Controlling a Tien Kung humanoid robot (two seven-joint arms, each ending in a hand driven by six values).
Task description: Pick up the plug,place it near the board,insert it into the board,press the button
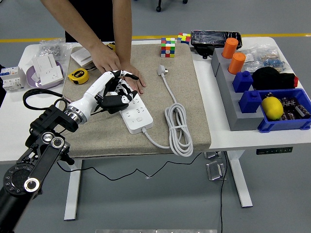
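Lab: cluttered test table [14, 121]

mat [87, 131]: frame centre-left, on table [29, 126]
power strip [136, 114]: on mat, centre
cable coil [179, 128]: right of strip
tape measure [77, 75]: upper left
bins [272, 109]: right

- Left arm [36, 160]: black links, round silver-ringed joints, loose black cable looping alongside.
- Left hand [104, 92]: white shell, black finger segments.
- Person [92, 19]: dark top, bare forearms.
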